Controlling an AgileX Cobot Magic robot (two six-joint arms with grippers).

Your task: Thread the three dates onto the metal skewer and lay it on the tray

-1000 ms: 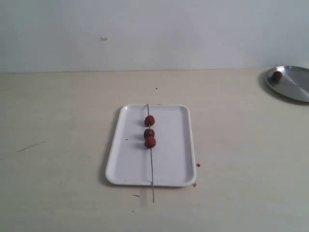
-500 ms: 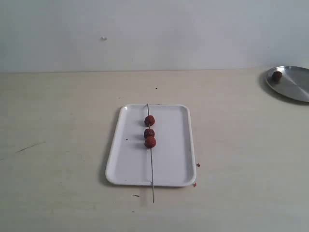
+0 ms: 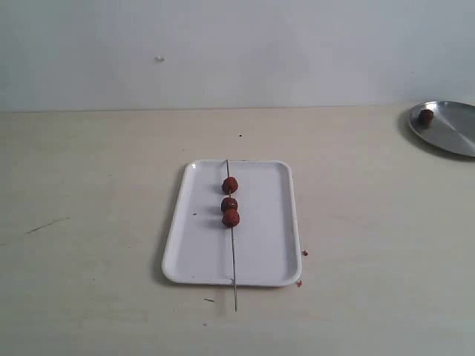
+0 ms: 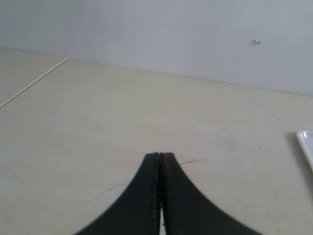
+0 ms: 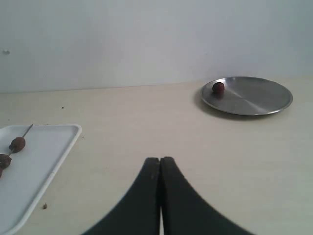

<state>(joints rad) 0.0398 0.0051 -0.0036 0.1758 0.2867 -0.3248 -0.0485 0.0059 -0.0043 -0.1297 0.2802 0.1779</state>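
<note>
The three dates sit threaded in a row on the metal skewer, which lies lengthwise across the white tray. The skewer's near end pokes past the tray's front rim. Neither arm shows in the exterior view. My left gripper is shut and empty above bare table, with the tray's corner at the frame edge. In the right wrist view my right gripper is shut with nothing in it; the tray, the skewer tip and two dates show at the side.
A round silver metal plate with a fourth dark-red fruit sits at the back right; the right wrist view shows the plate and fruit too. Small red crumbs lie beside the tray's right front corner.
</note>
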